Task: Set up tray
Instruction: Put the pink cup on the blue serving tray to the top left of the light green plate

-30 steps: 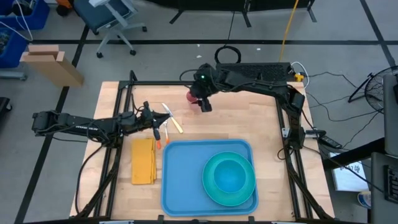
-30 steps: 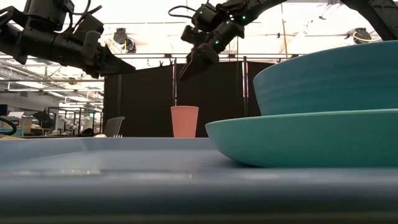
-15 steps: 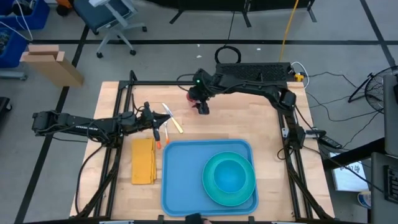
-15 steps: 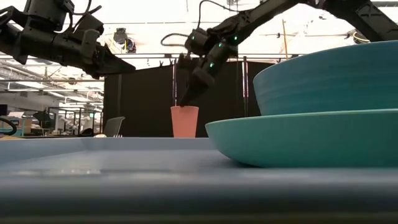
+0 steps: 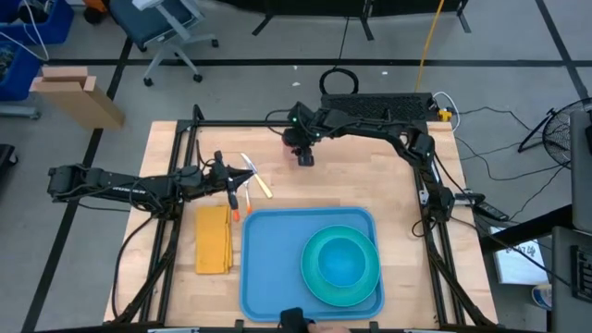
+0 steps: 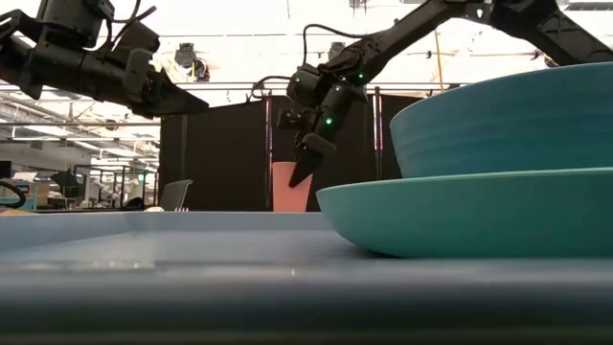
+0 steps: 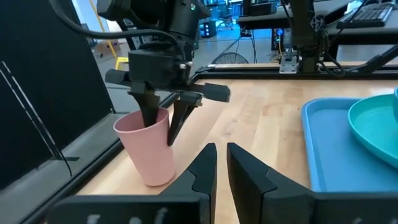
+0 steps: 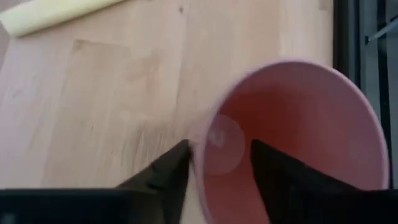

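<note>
A pink cup (image 7: 149, 149) stands upright on the wooden table near its far edge, also seen in the low view (image 6: 287, 187). My right gripper (image 7: 161, 127) comes down on it from above, open. One finger is inside the cup and one outside, astride the rim (image 8: 200, 144) on the side toward the tray. My left gripper (image 7: 221, 158) hovers shut above the table's left half, pointing level toward the cup, with nothing between its fingers. The blue tray (image 5: 268, 250) lies at the near edge. My right gripper stands astride the cup's rim (image 8: 200, 144) from above, slanting down. The outer finger (image 8: 168, 168) is right at the wall and the inner finger (image 8: 273, 168) stands off it. Whether either one touches the cup, I cannot tell.
A teal plate (image 5: 319, 282) with a teal bowl (image 5: 342, 259) sits on the tray's right part. A folded yellow napkin (image 5: 214, 239) lies left of the tray. Cutlery with yellow and orange handles (image 5: 257, 178) lies by the left gripper (image 5: 239, 192).
My right gripper has sunk from above the cup down onto its rim, drifting a little toward the table's far edge, so that one finger now stands inside the cup. The cup has shifted slightly to the right in the low view.
</note>
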`<state>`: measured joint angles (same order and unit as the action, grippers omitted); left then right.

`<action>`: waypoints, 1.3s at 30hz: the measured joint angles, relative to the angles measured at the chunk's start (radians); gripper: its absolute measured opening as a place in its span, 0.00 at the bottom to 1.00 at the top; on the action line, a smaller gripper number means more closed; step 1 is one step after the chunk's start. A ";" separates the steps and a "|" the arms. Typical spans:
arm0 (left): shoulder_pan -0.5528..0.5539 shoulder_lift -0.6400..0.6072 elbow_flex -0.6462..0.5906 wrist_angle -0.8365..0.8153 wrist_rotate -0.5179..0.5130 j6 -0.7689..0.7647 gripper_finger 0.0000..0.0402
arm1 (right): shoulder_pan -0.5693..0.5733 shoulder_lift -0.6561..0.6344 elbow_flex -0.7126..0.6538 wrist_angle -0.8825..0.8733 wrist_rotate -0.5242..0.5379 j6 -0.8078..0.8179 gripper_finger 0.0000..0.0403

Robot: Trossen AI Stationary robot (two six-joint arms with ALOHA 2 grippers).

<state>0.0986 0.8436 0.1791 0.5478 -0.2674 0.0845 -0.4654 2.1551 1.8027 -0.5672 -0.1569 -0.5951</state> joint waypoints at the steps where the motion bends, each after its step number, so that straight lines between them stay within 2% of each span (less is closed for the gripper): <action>1: 0.000 0.000 0.000 0.001 -0.001 0.008 0.10 | 0.005 0.000 0.000 0.001 0.002 -0.006 0.27; 4: 0.000 0.000 0.000 0.004 -0.004 0.024 0.10 | 0.019 0.000 0.000 0.002 0.004 -0.030 0.06; 5: 0.000 0.000 0.000 0.004 -0.004 0.030 0.10 | 0.023 0.000 0.000 0.001 0.005 -0.040 0.03; 9: 0.000 0.000 0.000 0.005 -0.004 0.041 0.10 | 0.036 -0.035 0.000 -0.021 0.029 -0.049 0.01; 13: 0.000 0.000 0.000 0.008 -0.004 0.042 0.10 | 0.053 -0.137 0.000 -0.064 0.025 -0.050 0.01; 17: 0.000 0.000 0.000 0.010 -0.006 0.043 0.10 | 0.099 -0.260 0.001 -0.159 -0.033 -0.067 0.00; 22: 0.000 0.000 0.000 0.011 -0.022 0.043 0.10 | 0.230 -0.357 0.002 -0.289 -0.054 -0.069 0.00; 27: 0.000 0.000 0.000 0.011 -0.023 0.043 0.10 | 0.389 -0.358 -0.001 -0.340 -0.055 0.025 0.00; 32: 0.000 0.000 0.000 0.009 -0.023 0.013 0.10 | 0.512 -0.338 -0.105 -0.193 -0.053 0.112 0.00; 37: 0.000 0.000 0.000 0.003 -0.022 -0.043 0.10 | 0.576 -0.334 -0.265 -0.024 -0.047 0.138 0.00; 39: 0.000 0.000 0.000 0.002 -0.022 -0.057 0.10 | 0.598 -0.334 -0.304 0.005 -0.011 0.141 0.00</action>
<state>0.0990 0.8436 0.1791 0.5503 -0.2897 0.0274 0.1331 1.8214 1.4989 -0.5618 -0.1683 -0.4536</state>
